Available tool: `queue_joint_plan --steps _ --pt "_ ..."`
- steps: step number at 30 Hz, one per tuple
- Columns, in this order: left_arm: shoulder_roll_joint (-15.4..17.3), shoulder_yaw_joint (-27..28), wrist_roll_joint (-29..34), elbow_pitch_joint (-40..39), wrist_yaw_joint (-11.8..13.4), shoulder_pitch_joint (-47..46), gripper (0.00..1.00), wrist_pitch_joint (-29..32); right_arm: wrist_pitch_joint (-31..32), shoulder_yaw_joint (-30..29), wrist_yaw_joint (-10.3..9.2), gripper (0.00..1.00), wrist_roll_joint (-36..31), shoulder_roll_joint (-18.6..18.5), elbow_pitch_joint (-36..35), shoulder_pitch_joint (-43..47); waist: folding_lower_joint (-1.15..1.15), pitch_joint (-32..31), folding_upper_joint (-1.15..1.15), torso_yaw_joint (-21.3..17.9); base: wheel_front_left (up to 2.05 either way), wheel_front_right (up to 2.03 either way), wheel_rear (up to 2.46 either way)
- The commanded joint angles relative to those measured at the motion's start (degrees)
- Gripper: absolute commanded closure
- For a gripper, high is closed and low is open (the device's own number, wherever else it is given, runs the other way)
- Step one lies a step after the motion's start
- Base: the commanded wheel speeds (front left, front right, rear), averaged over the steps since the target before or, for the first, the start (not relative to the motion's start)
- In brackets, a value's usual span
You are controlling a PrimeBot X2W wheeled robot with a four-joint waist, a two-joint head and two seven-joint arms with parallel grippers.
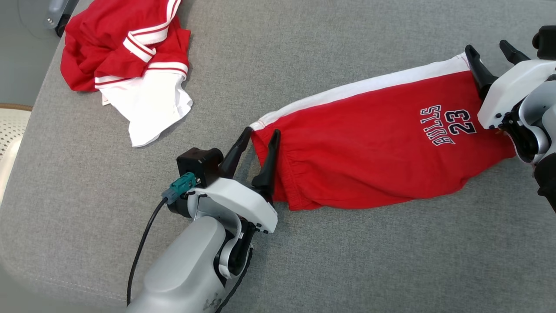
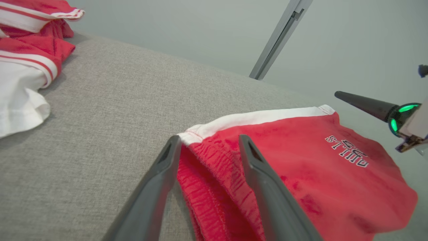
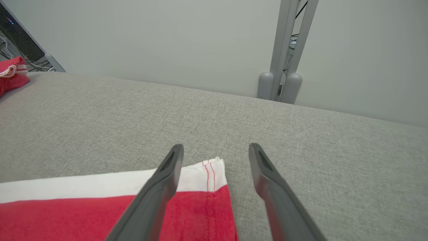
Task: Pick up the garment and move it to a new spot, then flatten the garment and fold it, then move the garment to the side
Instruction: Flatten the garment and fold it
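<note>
Red shorts (image 1: 369, 156) lie flat on the grey upholstered surface (image 1: 347, 261). I see my left gripper (image 1: 262, 130) and right gripper (image 1: 486, 45) with fingers spread at opposite ends. Behind stand a pale wall (image 3: 167, 40) and a metal post (image 3: 284, 50).

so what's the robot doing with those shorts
The red shorts lie stretched out on the grey surface, with one gripper at each end. The left gripper sits at the waistband corner and the right gripper at the hem corner. Both have their jaws open, so neither is gripping the cloth. A second, crumpled red and white garment lies off to the far left.
</note>
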Motion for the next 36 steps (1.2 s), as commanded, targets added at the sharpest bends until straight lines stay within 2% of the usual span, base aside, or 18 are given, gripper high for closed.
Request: queue_joint_plan --steps 1,10,20,27,33,34,36 --pt "0.6 0.5 1.2 -0.6 0.1 0.7 0.0 -0.1 -0.7 0.7 0.01 0.0 0.6 -0.7 -0.1 -0.6 0.0 -0.6 0.0 -0.3 0.0 0.0 0.0" --pt "3.5 3.2 6.7 -6.6 1.1 6.1 0.0 -0.1 -1.3 7.5 0.01 0.0 3.4 -3.7 -2.6 1.3 0.0 -4.6 0.0 -2.0 0.0 0.0 0.0" --pt "6.2 9.9 11.1 -15.1 2.4 14.2 0.0 -0.1 5.9 13.9 0.01 0.0 10.3 -6.9 -4.7 6.9 0.0 -8.0 0.0 -1.7 0.0 0.0 0.0" --pt "5.7 14.7 14.0 -19.0 2.5 19.0 0.0 -0.1 9.5 15.7 0.01 0.0 13.1 -6.1 -1.2 8.8 0.0 -8.1 0.0 -0.2 0.0 0.0 0.0" --pt "4.7 17.6 15.4 -20.0 1.5 21.5 0.0 -0.1 11.6 16.3 0.01 0.0 15.0 -4.9 1.4 9.7 0.0 -7.7 0.0 1.1 0.0 0.0 0.0" --pt "4.5 17.9 15.7 -20.0 1.4 21.7 0.0 -0.1 12.0 16.4 0.01 0.04 15.4 -4.6 1.7 9.9 0.0 -7.6 0.0 1.3 0.0 0.0 0.0" --pt "4.3 18.5 16.1 -19.9 1.0 21.9 0.0 -0.1 12.5 16.6 0.01 0.42 16.0 -4.2 2.4 9.9 0.0 -7.5 0.0 1.5 0.0 0.0 0.0"
